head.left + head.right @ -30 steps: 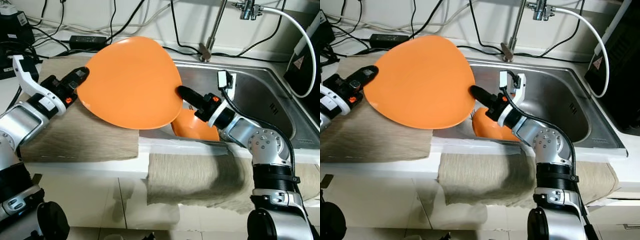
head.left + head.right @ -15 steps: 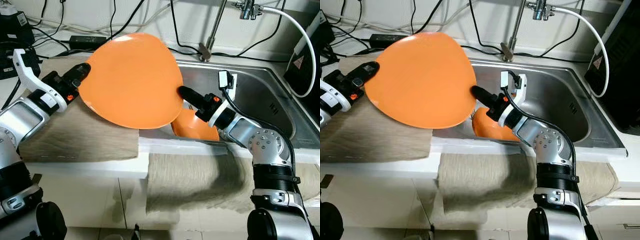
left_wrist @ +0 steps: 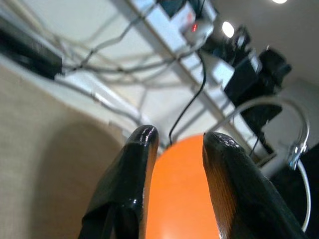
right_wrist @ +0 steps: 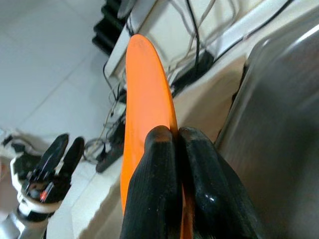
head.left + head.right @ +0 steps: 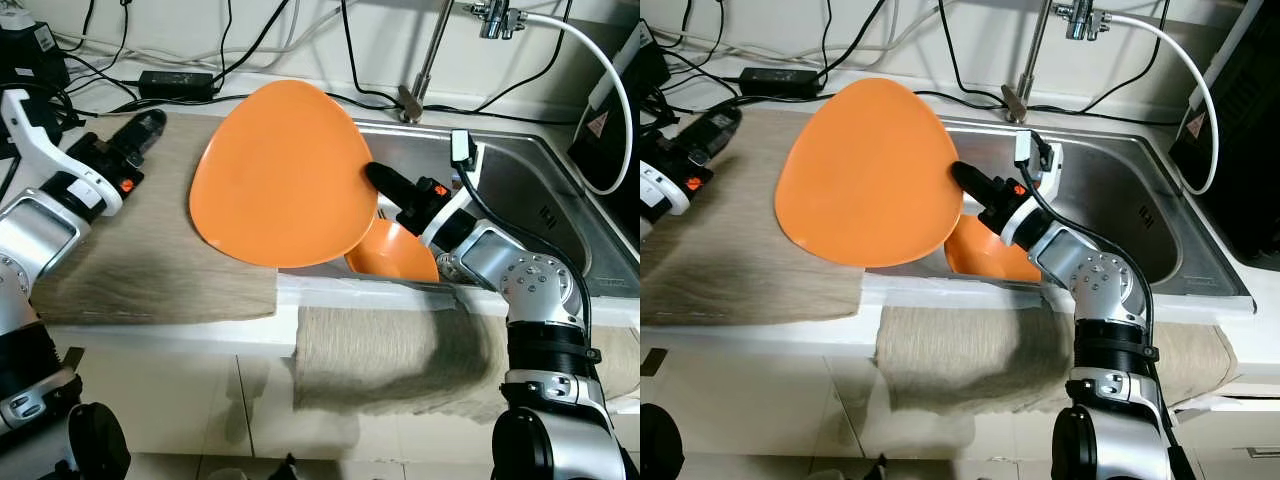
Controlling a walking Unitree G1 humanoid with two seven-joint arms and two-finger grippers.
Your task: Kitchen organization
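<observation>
A large orange plate is held tilted, nearly on edge, over the left rim of the steel sink. My right gripper is shut on the plate's right rim; in the right wrist view its fingertips pinch the thin orange edge. My left gripper hovers open over the beige mat, apart from the plate's left rim. The left wrist view has the plate beyond the two spread fingers. An orange bowl lies in the sink under the plate.
A faucet rises behind the sink. Cables and a black power adapter run along the back of the counter. A beige towel hangs over the counter's front edge. A white hose curves at the right.
The left gripper has let go of the plate's left rim and drawn back to the left. The right gripper has swung the plate rightward and more upright.
</observation>
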